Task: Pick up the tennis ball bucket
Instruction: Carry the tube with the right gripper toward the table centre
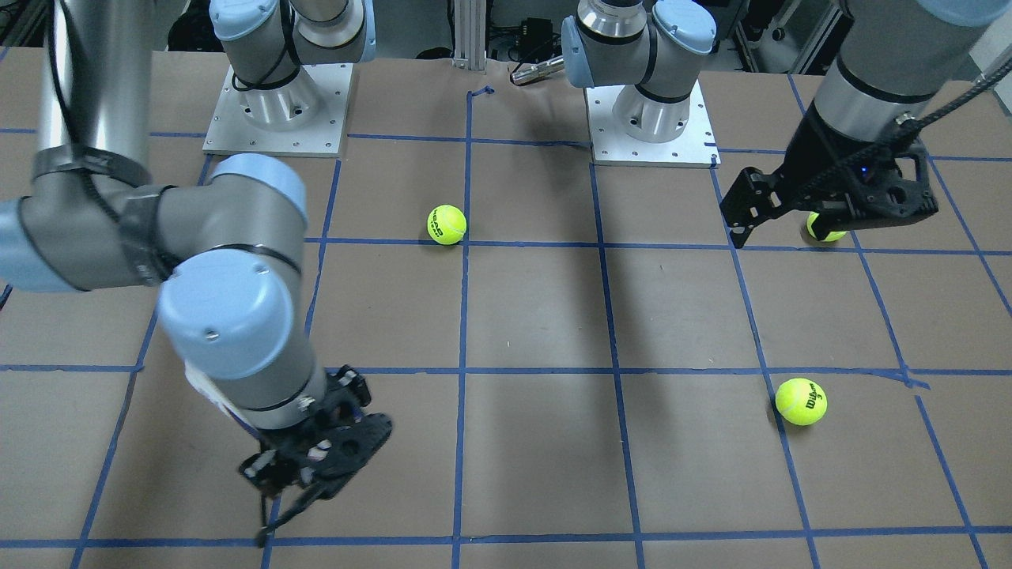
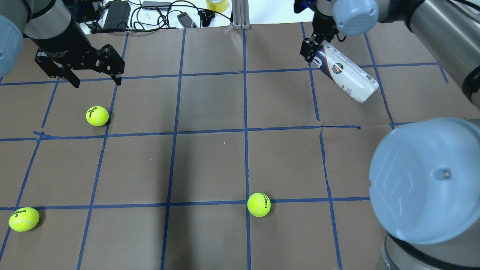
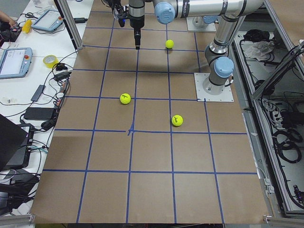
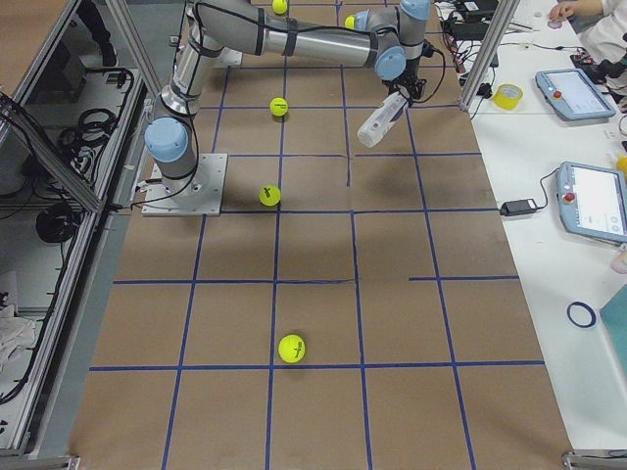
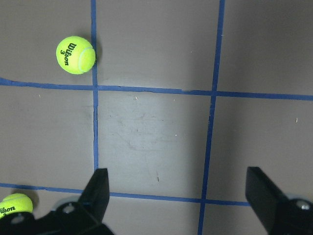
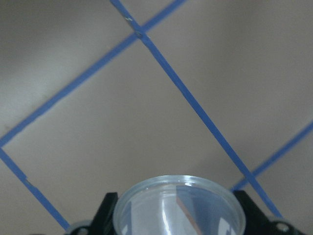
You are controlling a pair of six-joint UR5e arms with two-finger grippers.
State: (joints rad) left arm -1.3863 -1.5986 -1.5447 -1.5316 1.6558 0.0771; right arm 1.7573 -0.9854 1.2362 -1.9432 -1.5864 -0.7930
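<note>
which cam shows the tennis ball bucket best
Overhead exterior: the tennis ball bucket shows full length, label and emblem visible, tilted in the right gripper. Exterior right shows it small; the right wrist view shows only one clear round end. The other views don't show it clearly.

A robotics lab: paper-covered table [image 2: 210, 165] gridded with blue tape [image 2: 245, 112], teach pendants [image 4: 596, 201] and cable tangles [image 3: 280, 137] along its sides.

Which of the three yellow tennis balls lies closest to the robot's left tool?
The ball just below the left tool in the overhead view; the bottom-left ball and the central ball lie farther off.
</note>
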